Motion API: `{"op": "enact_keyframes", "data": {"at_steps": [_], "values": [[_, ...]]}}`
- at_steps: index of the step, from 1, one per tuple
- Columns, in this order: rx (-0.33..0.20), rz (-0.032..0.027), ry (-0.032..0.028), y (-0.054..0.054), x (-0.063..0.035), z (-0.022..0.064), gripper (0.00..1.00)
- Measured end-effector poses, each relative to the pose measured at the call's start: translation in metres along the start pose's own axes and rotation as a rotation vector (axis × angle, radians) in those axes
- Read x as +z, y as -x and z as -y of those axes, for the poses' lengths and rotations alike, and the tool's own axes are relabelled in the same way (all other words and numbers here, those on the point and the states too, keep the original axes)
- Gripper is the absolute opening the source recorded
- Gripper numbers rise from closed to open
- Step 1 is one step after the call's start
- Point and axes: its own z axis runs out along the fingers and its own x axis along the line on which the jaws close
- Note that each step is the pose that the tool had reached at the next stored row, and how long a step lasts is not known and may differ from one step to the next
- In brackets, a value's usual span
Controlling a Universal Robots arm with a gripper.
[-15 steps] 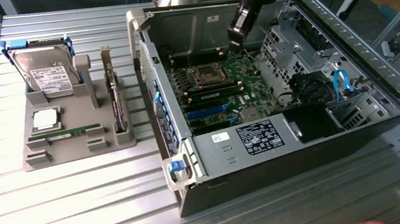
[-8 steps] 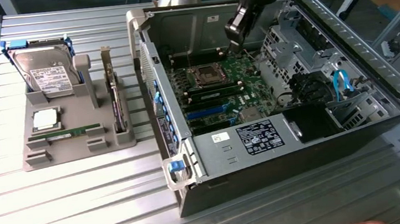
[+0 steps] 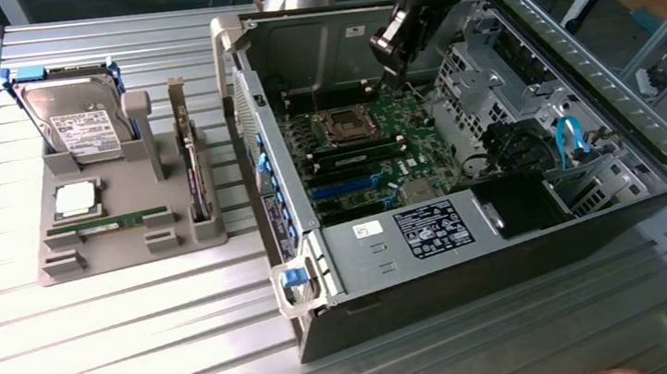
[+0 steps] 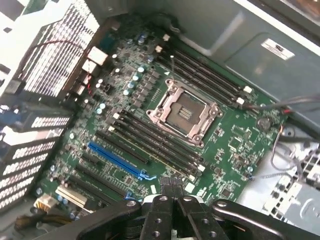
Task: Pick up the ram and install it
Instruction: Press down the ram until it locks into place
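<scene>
The ram, a thin green stick, lies flat in a grey holder on the table, at the exterior view's left of the open computer case. My gripper hangs inside the case over the far part of the motherboard, well apart from the ram. In the wrist view the gripper is shut, its two black fingers pressed together with nothing between them. Beneath it lie the empty processor socket and rows of long black memory slots.
The holder also carries a hard drive, a square silver processor and an upright dark expansion card. Inside the case are drive cages, blue cables and a silver-grey power supply. A blue slot crosses the board.
</scene>
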Motion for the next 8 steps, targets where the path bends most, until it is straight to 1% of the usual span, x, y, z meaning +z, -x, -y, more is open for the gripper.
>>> {"op": "enact_keyframes", "data": {"at_steps": [8], "values": [[0.122,0.0025,-0.0034,0.0000,0.0000,0.0000,0.10]]}}
